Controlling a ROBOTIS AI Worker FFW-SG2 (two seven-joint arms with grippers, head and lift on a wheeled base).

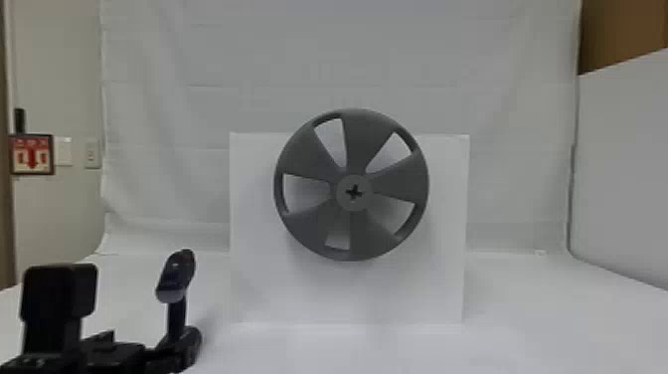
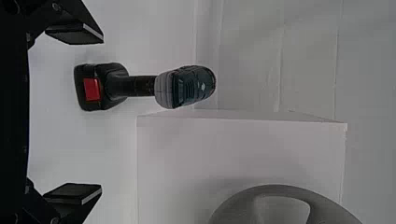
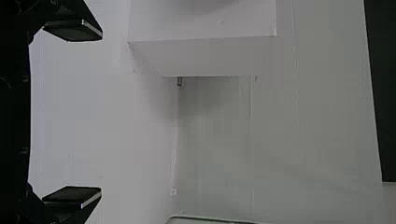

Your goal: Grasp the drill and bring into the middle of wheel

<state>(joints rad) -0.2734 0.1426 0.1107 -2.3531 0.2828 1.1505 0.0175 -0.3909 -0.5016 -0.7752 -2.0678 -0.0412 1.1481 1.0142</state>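
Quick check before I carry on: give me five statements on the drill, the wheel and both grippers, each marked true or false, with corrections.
1. The drill stands upright on the table. True.
2. The left gripper has its jaws closed on the drill. False: they are open, and the drill is not held.
3. The wheel has a cross-shaped recess at its middle. True.
4. In the head view, the drill is to the right of the wheel. False: it is to the left.
5. The right gripper has its jaws open. True.
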